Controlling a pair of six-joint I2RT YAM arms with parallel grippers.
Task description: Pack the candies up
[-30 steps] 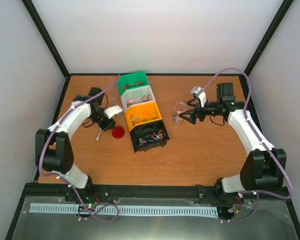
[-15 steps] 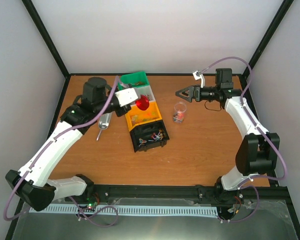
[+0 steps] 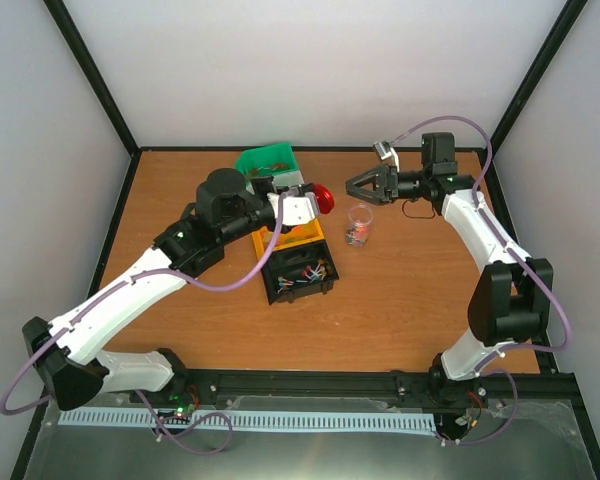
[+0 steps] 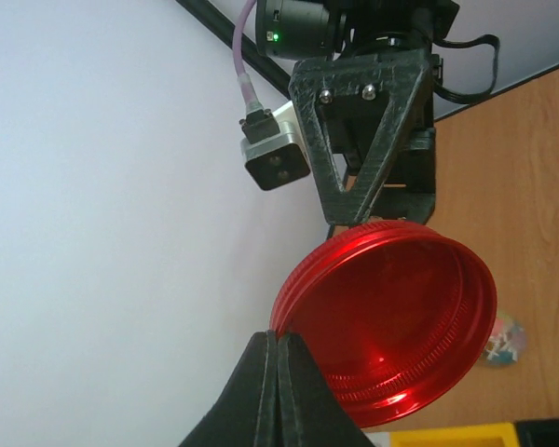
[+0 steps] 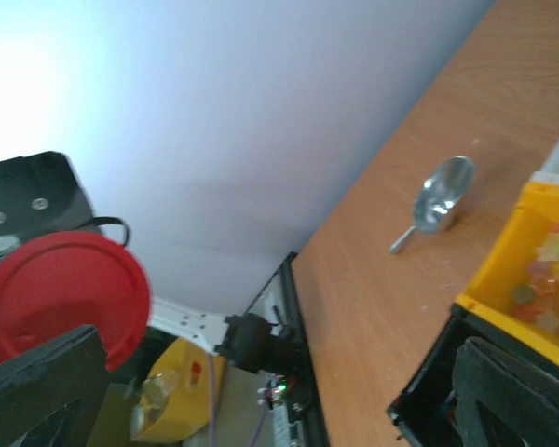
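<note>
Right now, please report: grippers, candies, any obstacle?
Left gripper shut on red lid, aloft. Right gripper open, empty, apart from jar. Candies in jar, uncapped; more in bins. No obstacle seen near jar.

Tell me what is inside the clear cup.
The clear cup holds a few candies at its bottom, mixed colours. It stands uncovered; their number cannot be told.

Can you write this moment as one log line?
left gripper: shut on red lid | right gripper: open, empty | clear jar: lidless, upright on table, candies inside
</note>
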